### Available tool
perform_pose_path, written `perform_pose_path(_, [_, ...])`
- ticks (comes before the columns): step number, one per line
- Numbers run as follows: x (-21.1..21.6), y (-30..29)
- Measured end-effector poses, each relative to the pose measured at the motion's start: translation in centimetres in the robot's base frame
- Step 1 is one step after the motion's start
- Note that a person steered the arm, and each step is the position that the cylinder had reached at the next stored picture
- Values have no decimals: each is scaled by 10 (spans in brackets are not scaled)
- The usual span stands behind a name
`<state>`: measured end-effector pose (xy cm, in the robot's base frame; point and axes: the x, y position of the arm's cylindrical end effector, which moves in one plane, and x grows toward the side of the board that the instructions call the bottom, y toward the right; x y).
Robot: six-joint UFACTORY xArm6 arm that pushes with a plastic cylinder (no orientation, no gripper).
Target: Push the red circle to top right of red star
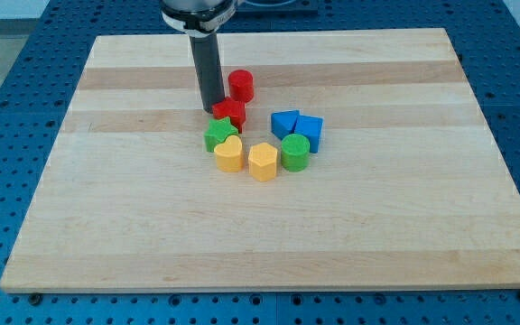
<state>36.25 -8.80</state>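
Red circle already sits just up and right of the red star, so little remains; my tip, holding nothing, touches the star's left

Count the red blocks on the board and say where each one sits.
2. The red circle sits nearest the view's top; the red star lies just below it, beside my tip. None appear hidden.

The red circle, a short upright cylinder, sits just above-right of the red star, lying flat.
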Motion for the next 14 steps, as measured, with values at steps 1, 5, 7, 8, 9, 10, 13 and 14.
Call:
perform_pose_path(1, [-11,-28])
perform_pose_path(5, [-77,-10])
perform_pose_path(7, [-58,12])
perform_pose_path(8, [-48,26])
perform_pose_path(9, [-46,36])
perform_pose_path(10, [-46,36])
perform_pose_path(13, [-20,36])
perform_pose_path(14, [-18,36])
